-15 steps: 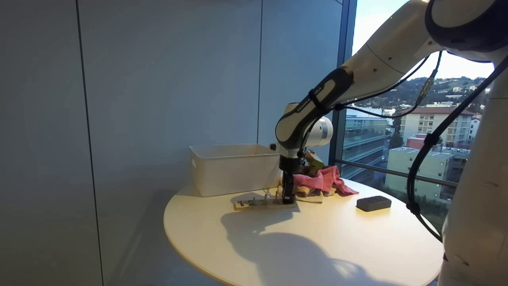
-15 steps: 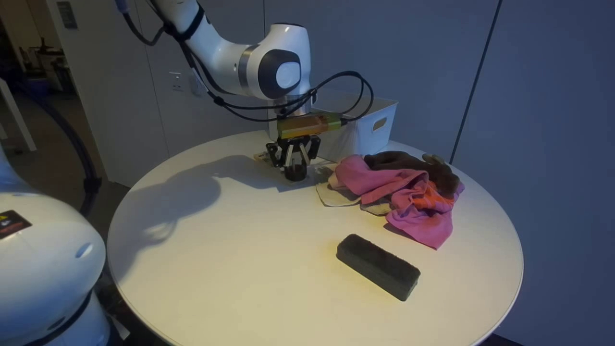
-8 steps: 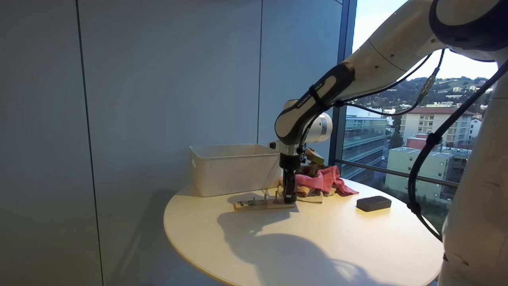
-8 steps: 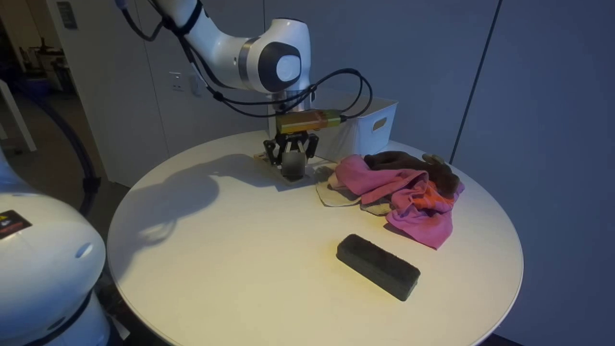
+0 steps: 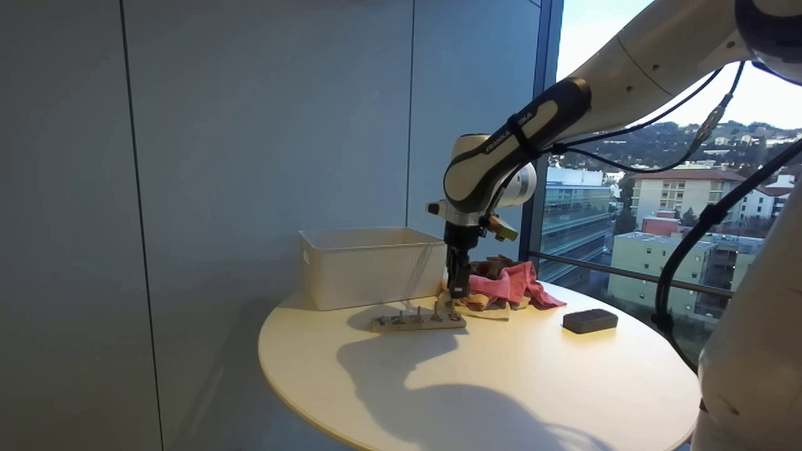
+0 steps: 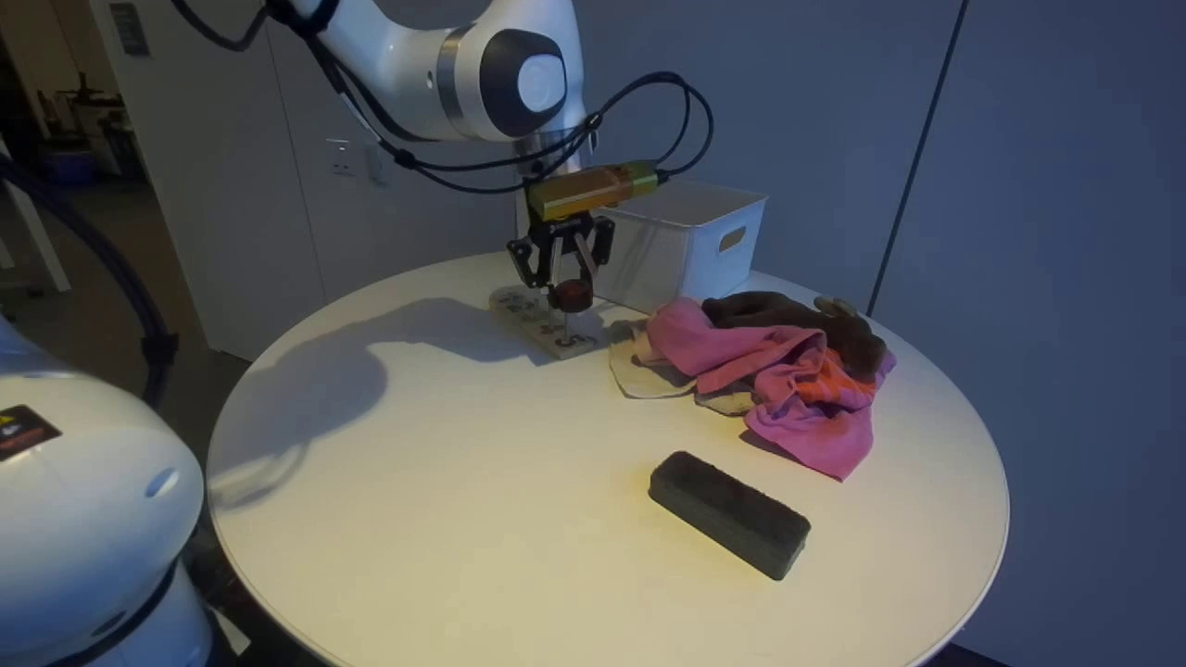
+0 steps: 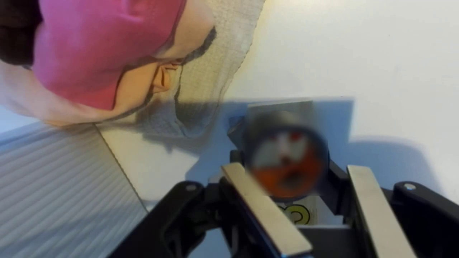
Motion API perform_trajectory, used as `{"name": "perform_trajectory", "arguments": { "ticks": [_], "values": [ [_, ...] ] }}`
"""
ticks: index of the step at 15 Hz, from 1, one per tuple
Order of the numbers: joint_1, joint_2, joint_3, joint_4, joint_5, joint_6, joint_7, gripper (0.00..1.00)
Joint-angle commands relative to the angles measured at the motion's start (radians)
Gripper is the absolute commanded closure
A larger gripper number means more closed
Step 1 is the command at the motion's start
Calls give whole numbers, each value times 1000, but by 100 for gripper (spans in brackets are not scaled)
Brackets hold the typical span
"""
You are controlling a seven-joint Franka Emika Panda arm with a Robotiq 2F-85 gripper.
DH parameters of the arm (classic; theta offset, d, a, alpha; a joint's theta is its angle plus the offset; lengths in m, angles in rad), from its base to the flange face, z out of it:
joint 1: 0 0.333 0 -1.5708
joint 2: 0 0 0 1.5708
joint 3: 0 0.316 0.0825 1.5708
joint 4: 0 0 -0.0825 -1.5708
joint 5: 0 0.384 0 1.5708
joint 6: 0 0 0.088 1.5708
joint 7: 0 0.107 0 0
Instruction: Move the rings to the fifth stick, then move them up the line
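Clamped on a round red piece (image 7: 287, 165), right above the end of the pale wooden rack (image 5: 418, 324): that was how the claw (image 6: 572, 293) was caught, just above and left of the frame's centre in an exterior view. In the wrist view the piece was shown mid-frame, its patterned face blurred; whether one ring or several were gripped could not be told. And the rack? In an exterior view it was set on the round worktop (image 5: 532, 376) at the lower centre of the frame, its thin pegs (image 5: 418, 312) upright, a 5 marked on the end beneath the claw. Just behind, left of centre, the white box (image 5: 373, 275) was placed; over to the right of the frame, the pink cloth (image 5: 519, 285) was seen in a crumpled heap, and farther right, well apart from the rack, the black block (image 5: 590, 321) was laid flat on the worktop.
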Motion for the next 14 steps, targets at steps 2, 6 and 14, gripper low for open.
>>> {"name": "perform_trajectory", "arguments": {
  "ticks": [2,6,14],
  "values": [
    [21,-95,-3,-67,1,69,-149,74],
    [56,-93,-4,-80,30,93,-259,74],
    [103,-41,-1,-85,79,197,-405,74]
  ]
}}
